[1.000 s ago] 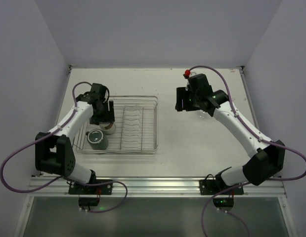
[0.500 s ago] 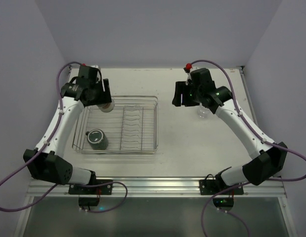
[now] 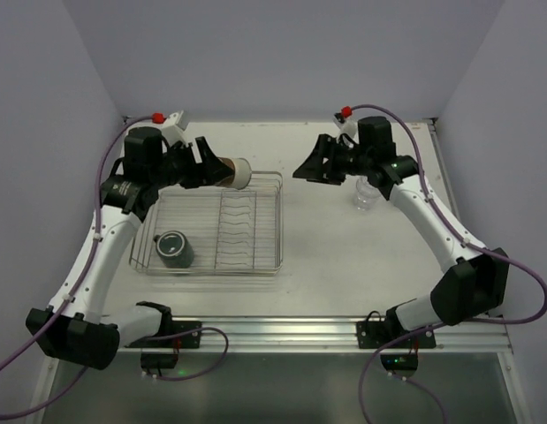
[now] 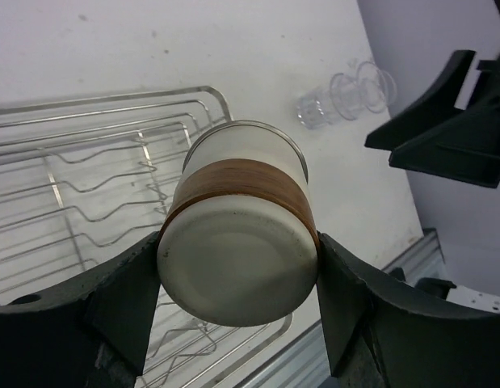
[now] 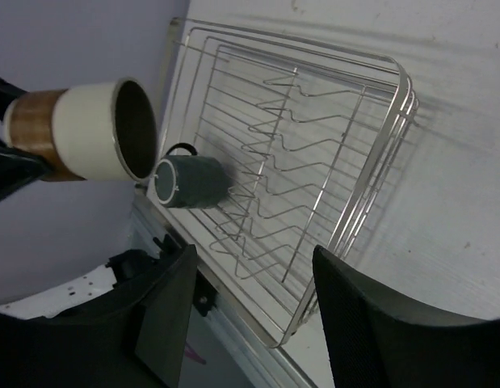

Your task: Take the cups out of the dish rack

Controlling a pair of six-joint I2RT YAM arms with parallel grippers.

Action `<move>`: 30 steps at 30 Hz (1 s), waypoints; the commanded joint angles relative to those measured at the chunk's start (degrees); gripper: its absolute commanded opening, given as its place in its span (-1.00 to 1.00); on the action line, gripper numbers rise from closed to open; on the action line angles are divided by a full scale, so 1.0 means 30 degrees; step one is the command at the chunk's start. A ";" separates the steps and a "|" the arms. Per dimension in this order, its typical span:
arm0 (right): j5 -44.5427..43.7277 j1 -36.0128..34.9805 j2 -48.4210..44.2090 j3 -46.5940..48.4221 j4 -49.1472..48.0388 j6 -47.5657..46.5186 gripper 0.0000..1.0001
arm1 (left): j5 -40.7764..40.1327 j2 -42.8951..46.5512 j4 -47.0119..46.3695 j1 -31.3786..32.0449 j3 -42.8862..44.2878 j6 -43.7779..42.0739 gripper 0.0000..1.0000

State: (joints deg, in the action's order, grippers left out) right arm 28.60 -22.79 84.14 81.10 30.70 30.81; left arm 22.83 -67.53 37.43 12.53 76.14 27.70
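Clear tumblers [image 4: 346,90] blur together, count unclear. The left gripper [image 3: 209,170] clamps the cup [image 3: 236,172] sideways over the rack [image 3: 279,221], mug [image 3: 175,248] inside; the right gripper [image 3: 308,168] gapes empty.

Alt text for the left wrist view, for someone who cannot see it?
The left gripper clamps a cream cup with a brown band in its jaws, on its side, base toward the camera, over a corner of the wire dish rack. Clear glassware sits beyond on the white table.

Cream cup [image 4: 237,234] with brown band — grey-green mug [image 3: 175,249], silver rack [image 3: 279,225].
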 commanded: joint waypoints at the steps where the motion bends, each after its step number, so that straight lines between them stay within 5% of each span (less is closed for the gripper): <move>1: 0.7784 0.1905 -0.1121 -0.2213 -0.5855 0.4099 0.22 | 0.5389 0.0738 -0.5349 0.0070 -0.1761 0.2275 -1.00; 9: 1.2466 0.2322 -0.1271 -0.5556 -1.7706 1.1430 0.17 | 0.7829 0.1386 -1.3283 0.0362 -0.5483 0.6524 -1.00; 18: 1.3142 0.2089 0.0253 -0.6526 -2.7181 1.9080 0.13 | 0.7829 0.1152 -1.4820 0.0978 -0.5839 0.7260 -1.00; 30: 1.2908 0.0010 0.1894 -0.4769 -2.8134 2.0376 0.10 | 0.7917 0.1034 -1.5260 0.1212 -0.6160 0.7640 -1.00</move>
State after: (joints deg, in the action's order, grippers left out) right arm 67.05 -21.26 89.27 63.29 -50.33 91.07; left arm 44.80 -65.34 -4.19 15.70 58.19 48.95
